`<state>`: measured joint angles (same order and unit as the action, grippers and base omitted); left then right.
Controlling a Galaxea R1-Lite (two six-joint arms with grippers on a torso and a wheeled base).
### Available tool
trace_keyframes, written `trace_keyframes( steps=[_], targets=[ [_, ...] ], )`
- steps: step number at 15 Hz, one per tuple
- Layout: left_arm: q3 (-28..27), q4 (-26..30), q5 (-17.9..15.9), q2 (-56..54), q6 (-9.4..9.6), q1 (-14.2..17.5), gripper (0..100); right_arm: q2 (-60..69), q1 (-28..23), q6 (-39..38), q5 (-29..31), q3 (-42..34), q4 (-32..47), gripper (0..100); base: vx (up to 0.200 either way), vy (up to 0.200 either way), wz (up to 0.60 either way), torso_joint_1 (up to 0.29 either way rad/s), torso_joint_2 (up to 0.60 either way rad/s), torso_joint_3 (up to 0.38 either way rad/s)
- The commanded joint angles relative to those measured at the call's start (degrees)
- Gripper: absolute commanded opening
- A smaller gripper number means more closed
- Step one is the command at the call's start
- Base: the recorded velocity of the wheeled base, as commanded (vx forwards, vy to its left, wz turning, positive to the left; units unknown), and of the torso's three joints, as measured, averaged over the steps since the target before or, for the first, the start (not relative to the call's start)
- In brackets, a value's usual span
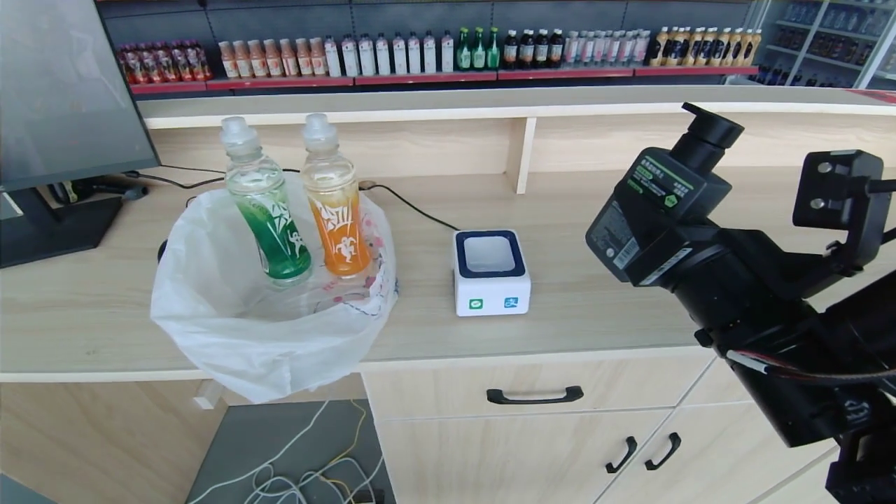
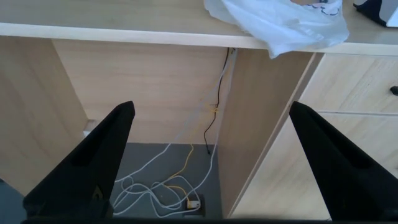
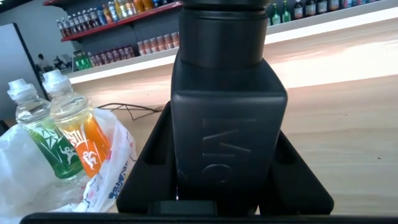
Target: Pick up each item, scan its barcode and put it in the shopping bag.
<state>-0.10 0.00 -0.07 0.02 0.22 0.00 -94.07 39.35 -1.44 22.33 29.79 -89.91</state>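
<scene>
counter [image 1: 595,308] w/ bag [image 1: 231,350], scanner [image 1: 490,274] | r end effector [image 3: 221,177] pinching black bottle [image 1: 658,210] | l end effector [image 2: 211,111] spread, cables [image 2: 163,186] below

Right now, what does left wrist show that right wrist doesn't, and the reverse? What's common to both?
Left wrist only: the open left pincer hanging below counter height, and loose cables on the floor in the recess under the counter.
Right wrist only: the black bottle clamped in the right pincer, the green bottle and orange bottle standing in the bag, and the drink shelves behind.
Both: the white shopping bag and the wooden counter.
</scene>
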Motion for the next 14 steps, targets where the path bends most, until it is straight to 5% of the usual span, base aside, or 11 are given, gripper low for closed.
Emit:
trace_keyframes(
  steps=[1, 6, 11, 14],
  targets=[
    [0.01, 0.0, -0.01, -0.02, 0.04, 0.0, 100, 0.21, -0.06, -0.14, -0.01, -0.7, -0.09, 0, 0.0, 0.2, 0.0, 0.002, 0.0, 0.002],
    [0.01, 0.0, -0.01, -0.02, 0.31, -0.09, 100, 1.53, 0.46, 0.91, -0.45, -3.25, -0.09, 0, 0.0, 0.2, 0.0, 0.001, 0.0, 0.001],
    [0.01, 0.0, -0.01, -0.02, 0.66, 0.0, 100, 1.0, -0.94, 4.87, -5.37, -1.49, 1.4, 0, 0.0, 0.0, 0.0, 0.0, 0.0, 0.0],
    [0.01, 0.0, -0.01, -0.02, 0.57, 0.0, 100, -1.2, -7.53, 9.0, -8.18, 0.0, 1.84, 0, 0.0, 0.0, 0.0, 0.0, 0.0, 0.0]
  ],
)
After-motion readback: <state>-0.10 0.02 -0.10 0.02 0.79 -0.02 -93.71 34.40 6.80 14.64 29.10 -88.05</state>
